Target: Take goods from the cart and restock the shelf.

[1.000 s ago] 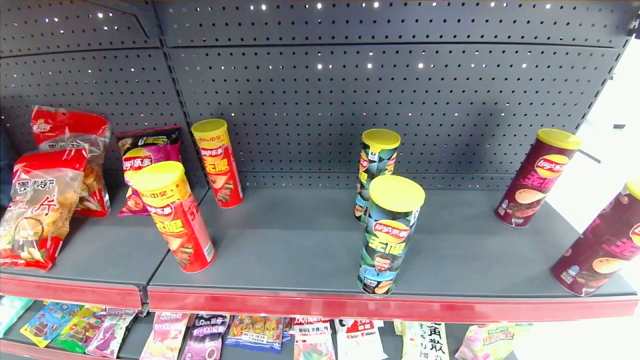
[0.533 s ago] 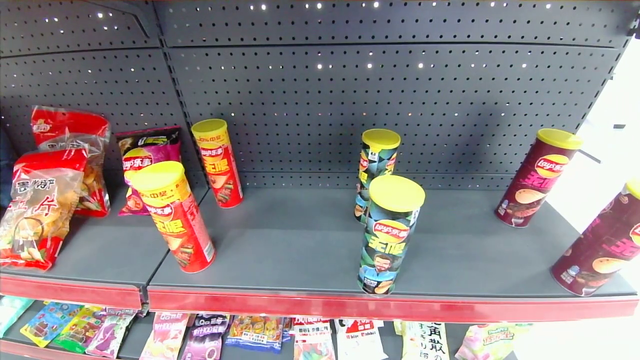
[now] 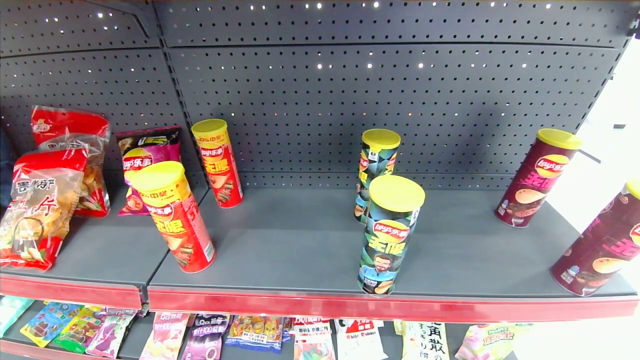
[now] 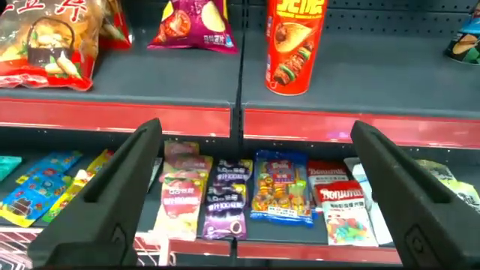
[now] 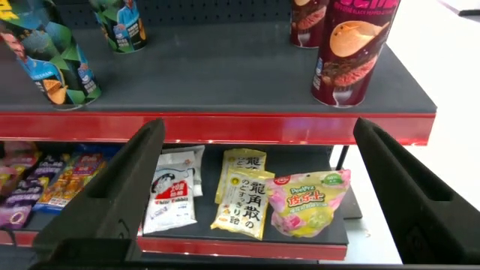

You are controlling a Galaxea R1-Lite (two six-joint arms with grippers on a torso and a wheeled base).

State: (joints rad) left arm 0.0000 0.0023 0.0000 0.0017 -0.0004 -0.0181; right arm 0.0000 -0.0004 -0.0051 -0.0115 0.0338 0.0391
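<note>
Restocking run at the snack aisle: the shelf [image 3: 300,240] is being faced square-on, with the left gripper [image 4: 255,131] and the right gripper [image 5: 259,127] both being held just in front of its red front lip [image 3: 350,306]. The fingers of each are being spread wide, and nothing is being carried between them.

6 cans are being displayed upright on the grey deck, long axes vertical, in 3 pairs set front and back. The front red can [image 3: 172,215] is being seen toward the robot's left, the front dark can [image 3: 390,235] near the middle and the front maroon can [image 3: 600,245] at the right end. 2 bare stretches of deck are being left between the pairs.

The gap between red and dark is being judged the nearer target for the left arm. The gap between dark and maroon is being judged the nearer one for the right arm.

With both grippers empty, a fetch from the cart is being judged the step in hand. Any can brought back is being expected to need lifting over the lip, upright, straight ahead into its gap
</note>
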